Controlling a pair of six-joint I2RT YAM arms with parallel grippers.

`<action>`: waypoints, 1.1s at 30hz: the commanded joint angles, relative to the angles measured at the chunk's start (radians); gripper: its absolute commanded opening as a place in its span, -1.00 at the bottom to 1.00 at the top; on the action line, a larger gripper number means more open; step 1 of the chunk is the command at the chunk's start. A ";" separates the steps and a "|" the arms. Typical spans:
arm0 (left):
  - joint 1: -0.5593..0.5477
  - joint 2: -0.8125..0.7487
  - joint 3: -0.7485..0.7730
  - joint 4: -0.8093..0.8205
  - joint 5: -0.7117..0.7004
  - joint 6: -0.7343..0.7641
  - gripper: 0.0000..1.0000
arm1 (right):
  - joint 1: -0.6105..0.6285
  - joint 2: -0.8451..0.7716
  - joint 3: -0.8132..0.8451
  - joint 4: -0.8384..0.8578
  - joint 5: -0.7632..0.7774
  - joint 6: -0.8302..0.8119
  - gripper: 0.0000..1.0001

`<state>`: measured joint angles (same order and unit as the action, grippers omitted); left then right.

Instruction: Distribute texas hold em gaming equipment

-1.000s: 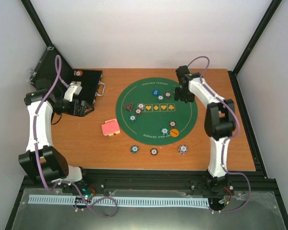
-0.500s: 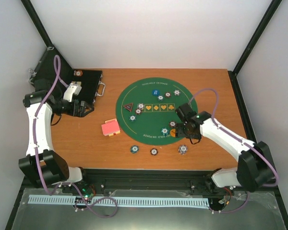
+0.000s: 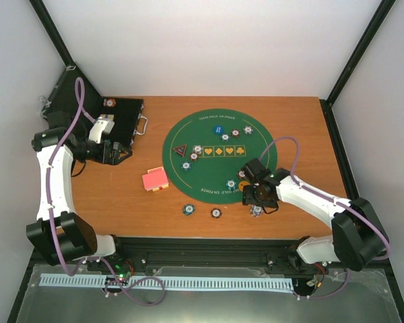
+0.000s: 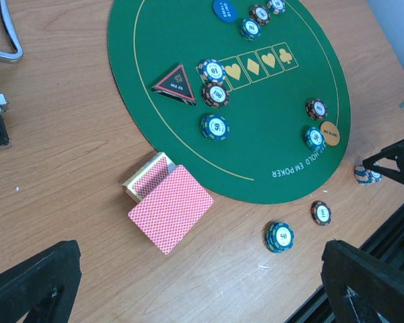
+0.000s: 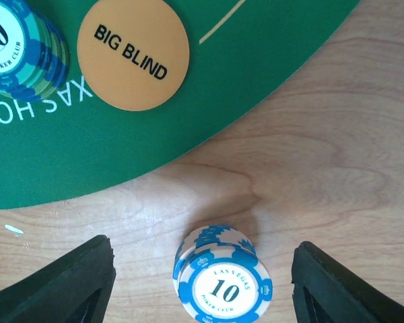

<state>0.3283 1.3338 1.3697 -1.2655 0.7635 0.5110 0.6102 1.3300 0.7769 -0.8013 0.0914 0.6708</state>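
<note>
My right gripper (image 3: 259,200) is open and low over a blue-and-white "10" chip stack (image 5: 222,279) on the wood just off the mat's near edge; a finger stands on each side of it, not touching. The orange "BIG BLIND" button (image 5: 132,54) and a teal "50" stack (image 5: 17,50) lie on the mat beside it. My left gripper (image 3: 118,153) is open and empty, high above the table's left side. The red-backed cards (image 4: 170,207) lie left of the mat. The dark triangular button (image 4: 175,84) and the blue button (image 4: 223,10) are on the mat with several chips.
The round green felt mat (image 3: 209,176) covers the table's middle. The black case (image 3: 124,116) lies open at the back left, close behind my left gripper. A teal chip stack (image 4: 280,236) and a dark chip (image 4: 321,212) sit on the wood near the front edge.
My right arm swung from the mat's far right side to its near edge and came down over the blue-and-white chip stack. The left arm barely moved.
</note>
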 commanded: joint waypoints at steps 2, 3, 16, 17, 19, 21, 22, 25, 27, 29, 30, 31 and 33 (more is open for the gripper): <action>0.002 -0.022 0.019 -0.020 0.016 0.011 1.00 | 0.015 0.021 -0.032 0.053 -0.015 0.009 0.40; 0.002 -0.022 0.020 -0.021 0.016 0.010 1.00 | 0.017 0.023 -0.037 0.055 -0.014 0.009 0.38; 0.002 -0.030 0.029 -0.023 0.018 0.007 1.00 | 0.020 0.033 -0.074 0.059 0.005 0.011 0.21; 0.002 -0.029 0.031 -0.024 0.018 0.008 1.00 | 0.020 0.033 -0.076 0.058 0.006 0.012 0.18; 0.002 -0.028 0.031 -0.024 0.016 0.009 1.00 | 0.020 0.034 -0.082 0.057 0.009 0.012 0.12; 0.002 -0.030 0.029 -0.026 0.015 0.011 1.00 | 0.020 0.035 -0.087 0.058 0.009 0.012 0.09; 0.002 -0.031 0.030 -0.026 0.014 0.012 1.00 | 0.020 0.034 -0.089 0.056 0.010 0.012 0.08; 0.002 -0.033 0.034 -0.024 0.012 0.011 0.99 | 0.020 0.034 -0.088 0.052 0.013 0.009 0.07; 0.002 -0.032 0.037 -0.025 0.013 0.010 0.99 | 0.021 0.035 -0.085 0.050 0.013 0.007 0.03; 0.002 -0.032 0.040 -0.029 0.014 0.011 1.00 | 0.020 0.035 -0.080 0.048 0.013 0.006 -0.04; 0.002 -0.032 0.041 -0.028 0.016 0.012 1.00 | 0.020 0.035 -0.076 0.046 0.013 0.005 -0.09; 0.002 -0.032 0.040 -0.028 0.013 0.014 0.99 | 0.020 0.034 -0.073 0.043 0.013 0.005 -0.14; 0.002 -0.032 0.037 -0.026 0.010 0.016 1.00 | 0.021 0.030 -0.066 0.037 0.012 0.004 -0.23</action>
<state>0.3283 1.3197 1.3697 -1.2800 0.7635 0.5110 0.6193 1.3617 0.6983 -0.7517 0.0830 0.6720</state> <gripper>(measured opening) 0.998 0.421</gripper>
